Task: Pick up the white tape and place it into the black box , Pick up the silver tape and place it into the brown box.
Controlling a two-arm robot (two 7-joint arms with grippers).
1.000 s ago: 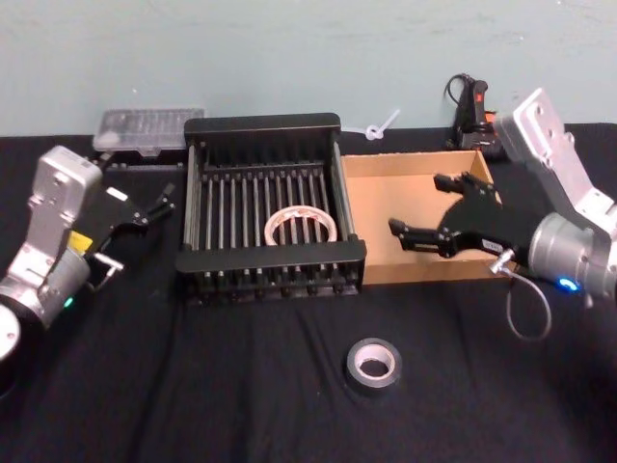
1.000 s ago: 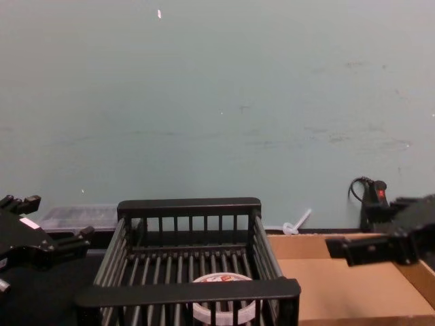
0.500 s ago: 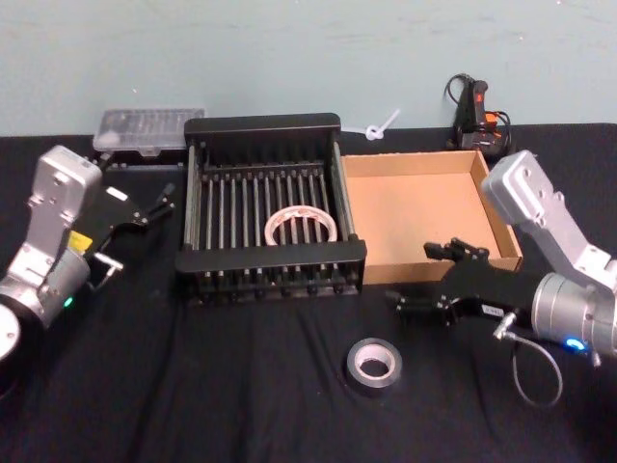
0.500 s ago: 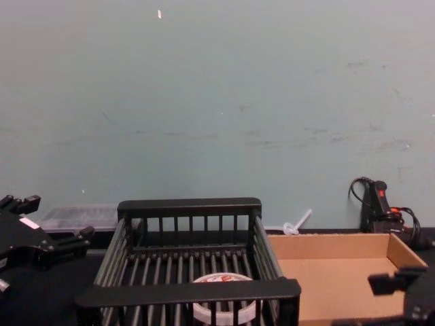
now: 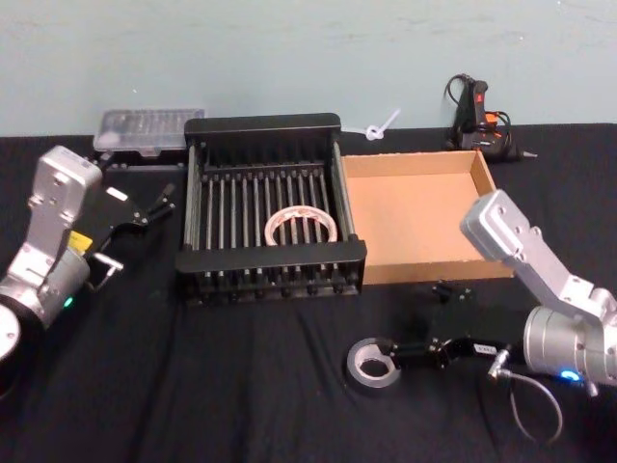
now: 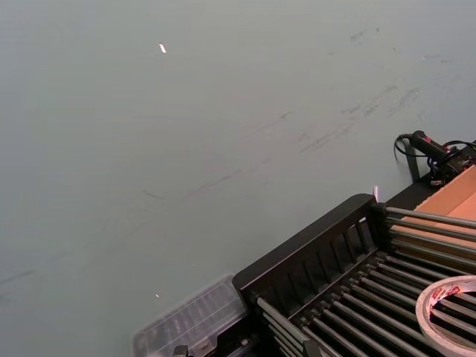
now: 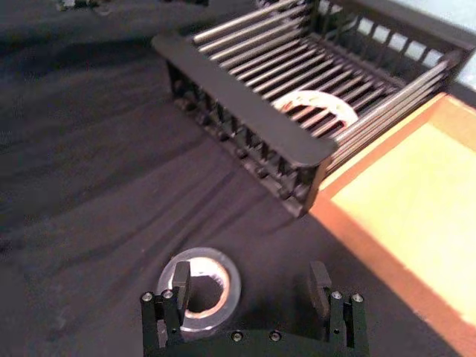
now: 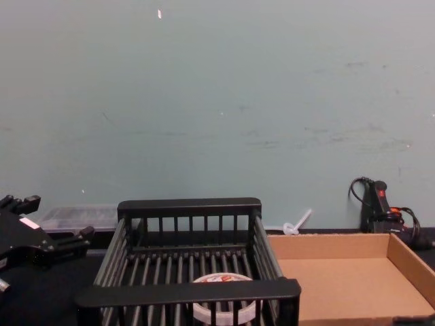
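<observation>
Two tapes — white tape (crated), silver tape at right pincer.

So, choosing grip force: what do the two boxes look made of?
The black box looks like matte moulded plastic in its thick end frames, with bars of shiny grey metal. The brown box looks like plain tan cardboard with thin, low walls.

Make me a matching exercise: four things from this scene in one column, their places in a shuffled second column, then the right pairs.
Things:
1. white tape
2. silver tape
3. right gripper
4. left gripper

Places:
A. on the black cloth, in front of the boxes
B. open, left of the black box
C. on the slatted floor of the black box
D. open, one finger above the silver tape's rim, in front of the brown box

Pairs: 1-C, 2-A, 3-D, 4-B
</observation>
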